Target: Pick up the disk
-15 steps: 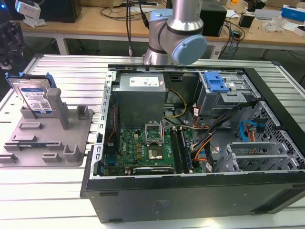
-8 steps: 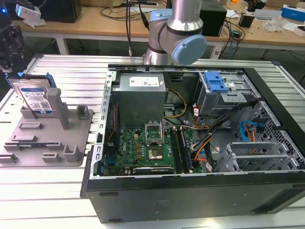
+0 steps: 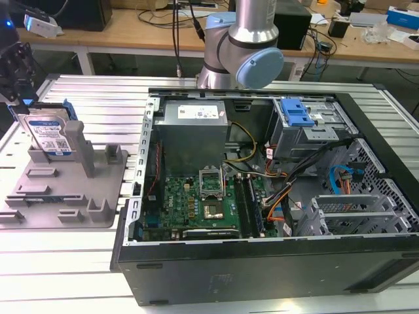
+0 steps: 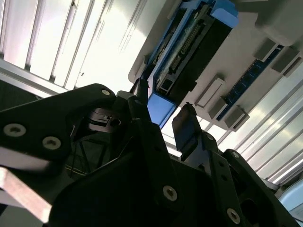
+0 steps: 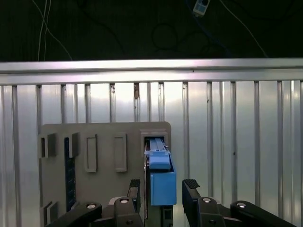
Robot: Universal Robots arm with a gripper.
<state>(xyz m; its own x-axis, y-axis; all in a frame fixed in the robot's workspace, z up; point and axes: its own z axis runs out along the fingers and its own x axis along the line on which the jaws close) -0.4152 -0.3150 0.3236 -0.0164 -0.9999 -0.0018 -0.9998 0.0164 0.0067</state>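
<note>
We see the gripper [image 5: 163, 184] pointing down over the grey holder tray [image 3: 105, 196] on the worktop [image 3: 65, 275], its fingers [image 5: 191, 187] spread apart, straddling the disk [image 3: 49, 134], which stands upright in that tray.

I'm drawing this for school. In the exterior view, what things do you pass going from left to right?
Disk → power supply → blue bracket → blue cable.
</note>
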